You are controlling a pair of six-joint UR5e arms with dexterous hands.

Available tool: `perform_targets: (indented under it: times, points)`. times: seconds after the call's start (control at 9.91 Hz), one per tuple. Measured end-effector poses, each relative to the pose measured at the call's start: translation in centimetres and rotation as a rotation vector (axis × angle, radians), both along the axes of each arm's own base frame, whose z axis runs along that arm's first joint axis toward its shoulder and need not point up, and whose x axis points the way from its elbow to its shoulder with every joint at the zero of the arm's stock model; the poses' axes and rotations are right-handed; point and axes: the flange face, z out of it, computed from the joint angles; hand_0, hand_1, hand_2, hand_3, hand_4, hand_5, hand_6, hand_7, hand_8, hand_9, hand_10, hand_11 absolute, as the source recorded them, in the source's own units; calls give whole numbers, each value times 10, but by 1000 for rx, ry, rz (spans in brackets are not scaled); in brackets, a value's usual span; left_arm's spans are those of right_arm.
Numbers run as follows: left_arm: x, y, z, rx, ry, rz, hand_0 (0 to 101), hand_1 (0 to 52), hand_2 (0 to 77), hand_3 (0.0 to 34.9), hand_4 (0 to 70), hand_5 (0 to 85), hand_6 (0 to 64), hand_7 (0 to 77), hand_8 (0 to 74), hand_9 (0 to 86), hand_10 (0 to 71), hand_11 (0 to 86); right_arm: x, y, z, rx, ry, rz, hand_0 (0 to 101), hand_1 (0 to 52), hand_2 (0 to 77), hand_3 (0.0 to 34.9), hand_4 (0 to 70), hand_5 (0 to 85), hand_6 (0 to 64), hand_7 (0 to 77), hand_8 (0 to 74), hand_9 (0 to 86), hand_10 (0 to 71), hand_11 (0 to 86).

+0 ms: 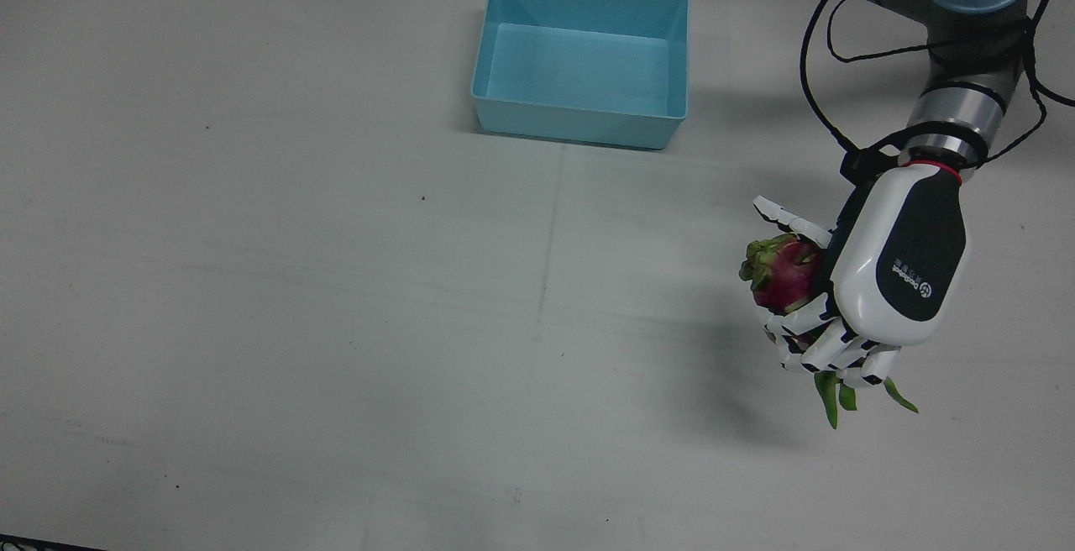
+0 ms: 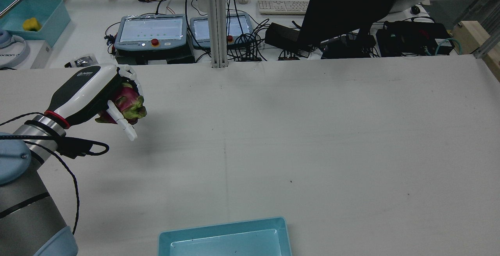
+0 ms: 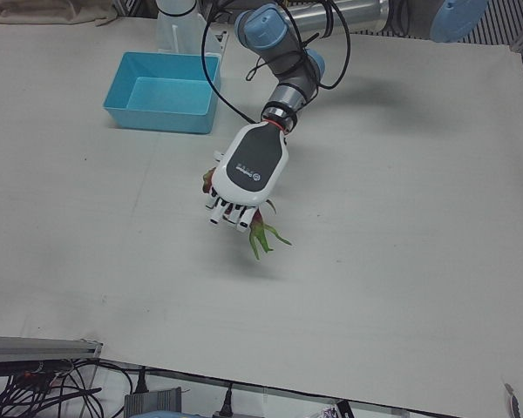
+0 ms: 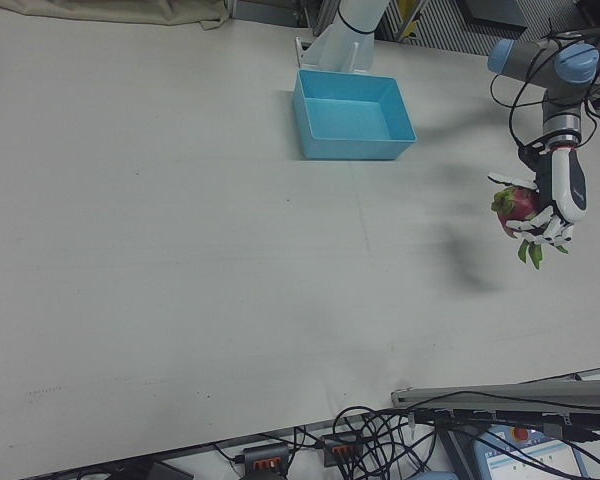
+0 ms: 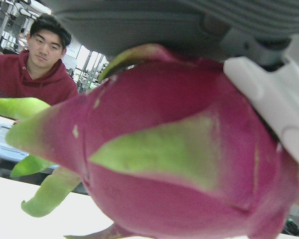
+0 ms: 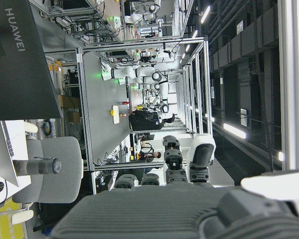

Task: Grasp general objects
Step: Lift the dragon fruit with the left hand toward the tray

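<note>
Left robot hand (image 1: 882,282) closed around dragon fruit (image 1: 785,272), fingers (image 1: 819,341) wrapped over it, green leaf tips poking out past fingertips. Fruit lifted clear above counter (image 1: 336,282), shadow beneath. Blue bin (image 1: 579,118) well apart from robot hand, nothing inside. Right robot hand: open or closed, cannot tell; only its camera view, fingers barely seen.

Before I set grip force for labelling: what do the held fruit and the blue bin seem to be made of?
Dragon fruit: smooth pink skin with green leafy scales; real or replica, I cannot tell. The left hand grips it. Bin: likely moulded plastic, with uniform light blue walls and a slight sheen.
</note>
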Motion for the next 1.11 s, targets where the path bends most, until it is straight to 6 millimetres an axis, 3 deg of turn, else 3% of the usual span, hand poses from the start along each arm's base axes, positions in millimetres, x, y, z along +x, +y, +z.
perform_targets:
  times: [0.3,0.5,0.81,1.11]
  points:
    - [31,9,-48,17,124,164,754,0,16,0,545,344,333,556,578,398,125,660,0,0,0,0,0,0,1,60,16,0,0,742,0,0,0,11,0,11]
    - [60,27,-73,44,181,267,754,0,16,0,545,344,333,556,578,398,131,622,0,0,0,0,0,0,2,60,16,0,0,742,0,0,0,11,0,11]
    - [101,63,-104,85,231,410,701,0,16,0,545,344,322,556,513,436,131,595,0,0,0,0,0,0,0,60,16,0,0,742,0,0,0,16,0,11]
    - [118,78,-121,109,288,534,699,0,16,0,545,344,322,595,502,453,131,589,0,0,0,0,0,0,1,60,16,0,0,742,0,0,0,11,0,11]
